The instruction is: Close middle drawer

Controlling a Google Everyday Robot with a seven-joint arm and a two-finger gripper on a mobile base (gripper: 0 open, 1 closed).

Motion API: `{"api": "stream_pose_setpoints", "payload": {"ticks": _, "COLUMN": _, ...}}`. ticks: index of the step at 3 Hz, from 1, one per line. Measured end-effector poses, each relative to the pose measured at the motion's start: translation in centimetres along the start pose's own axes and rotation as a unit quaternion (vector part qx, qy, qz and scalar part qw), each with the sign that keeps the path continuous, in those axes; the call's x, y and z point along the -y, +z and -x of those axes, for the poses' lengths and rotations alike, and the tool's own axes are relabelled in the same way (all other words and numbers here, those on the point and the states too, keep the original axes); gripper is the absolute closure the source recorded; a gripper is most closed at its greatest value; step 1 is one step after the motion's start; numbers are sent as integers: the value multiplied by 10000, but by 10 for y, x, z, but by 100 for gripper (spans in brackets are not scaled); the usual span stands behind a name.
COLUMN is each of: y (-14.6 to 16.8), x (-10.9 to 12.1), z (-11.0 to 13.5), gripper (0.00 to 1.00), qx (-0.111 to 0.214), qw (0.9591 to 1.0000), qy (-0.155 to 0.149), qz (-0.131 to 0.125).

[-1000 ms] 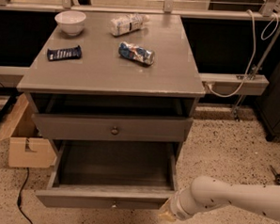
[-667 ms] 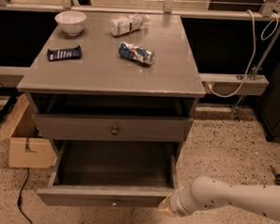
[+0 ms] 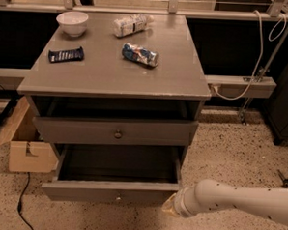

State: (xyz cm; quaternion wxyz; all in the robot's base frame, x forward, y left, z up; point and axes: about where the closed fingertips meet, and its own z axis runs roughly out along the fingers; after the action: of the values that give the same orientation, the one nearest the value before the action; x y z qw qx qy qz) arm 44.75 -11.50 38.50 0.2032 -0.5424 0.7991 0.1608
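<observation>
Tool (image 3: 168, 206), on a white arm (image 3: 236, 203), sits low beneath the counter's (image 3: 112, 74) front right corner, at the right end of the middle drawer (image 3: 91, 190); whether it touches, or how open it is, cannot be told. That drawer, grey wood with a slim flat front, stands pulled well out past the front edge. Speckled floor (image 3: 229, 150) lies open beyond the right edge; a cardboard box (image 3: 28, 152) crowds the left. A round white bowl (image 3: 72, 22) sits at the back left corner, and a blue and silver can lies mid-counter.
</observation>
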Motion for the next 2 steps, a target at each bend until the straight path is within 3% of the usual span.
{"api": "stream_pose_setpoints", "payload": {"ticks": 1, "y": 8, "x": 40, "z": 19, "gripper": 100, "qx": 319, "qw": 9977, "qy": -259, "qz": -531}}
{"api": "stream_pose_setpoints", "payload": {"ticks": 2, "y": 8, "x": 40, "z": 19, "gripper": 100, "qx": 319, "qw": 9977, "qy": -260, "qz": -531}}
